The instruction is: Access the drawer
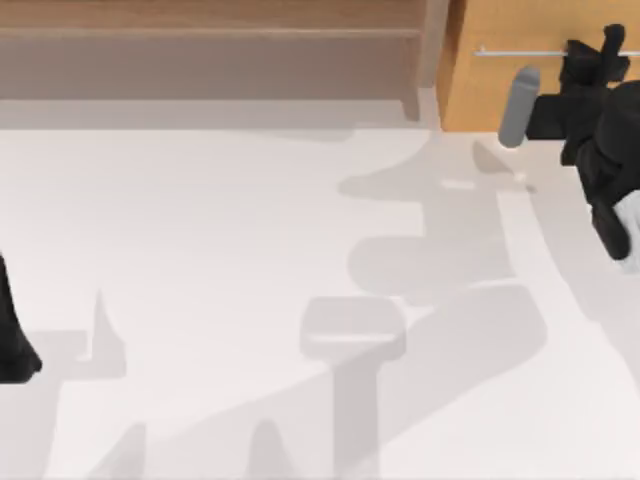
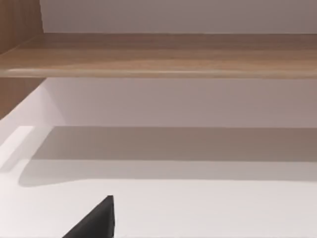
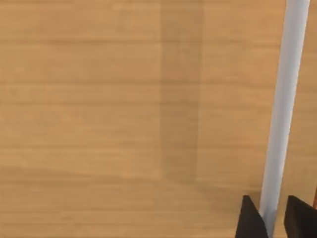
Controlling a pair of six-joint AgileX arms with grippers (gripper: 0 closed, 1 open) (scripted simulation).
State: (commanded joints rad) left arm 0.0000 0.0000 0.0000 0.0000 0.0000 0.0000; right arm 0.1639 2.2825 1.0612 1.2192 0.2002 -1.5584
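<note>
The drawer stands at the table's back right, an orange-tan wooden front with a thin silver bar handle across it. My right gripper is at the right end of that bar. In the right wrist view the wooden front is very close. There the handle passes between the two black fingertips, with a gap on its right side, so the right gripper is not shut on it. My left gripper is parked at the table's left edge, and one dark fingertip of it shows in the left wrist view.
A long brown handleless shelf runs along the back left, next to the drawer, and appears again in the left wrist view. The white table carries only the arms' shadows. The right arm's grey link hangs in front of the drawer.
</note>
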